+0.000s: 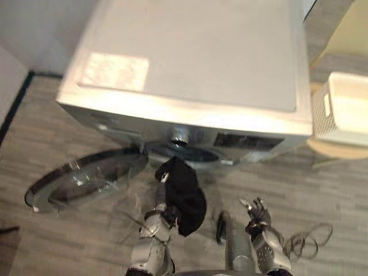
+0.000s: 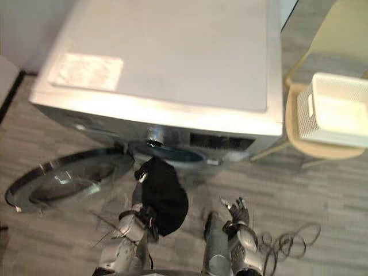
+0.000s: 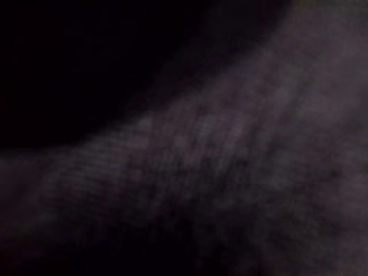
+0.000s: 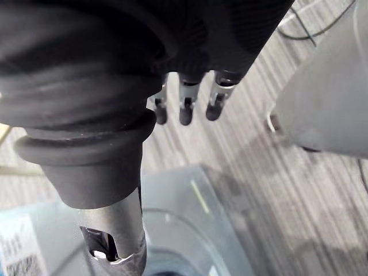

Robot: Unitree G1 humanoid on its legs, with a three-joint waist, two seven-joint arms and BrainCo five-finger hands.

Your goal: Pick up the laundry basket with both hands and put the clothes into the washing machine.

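Door [image 1: 86, 178]: round glass door of the washing machine [image 1: 190, 57], swung fully open and lying low over the wood-look floor [image 1: 69, 241], at about 8 o'clock from the drum opening [image 1: 187, 152].
Left hand [image 1: 160, 198]: raised in front of the machine, at about 6 o'clock from the drum opening and just short of it. It carries the black garment; it is closed on the cloth. Its wrist view shows dark knit fabric pressed close to the lens.
Black garment [image 1: 187, 195]: hangs in a bunched fold off the left hand, clear of the floor, its upper edge near the lower rim of the opening but outside the drum.
Washing machine: silver-grey front loader seen from above, its flat top toward 12 o'clock.
Right hand [image 1: 257, 215]: at about 5 o'clock from the opening, well apart from the garment, fingers loosely spread and straight, holding nothing.
Laundry basket [image 1: 345, 109]: white and perforated, at 3 o'clock of the machine, apart from both hands, sitting on a pale chair [image 1: 339, 150].
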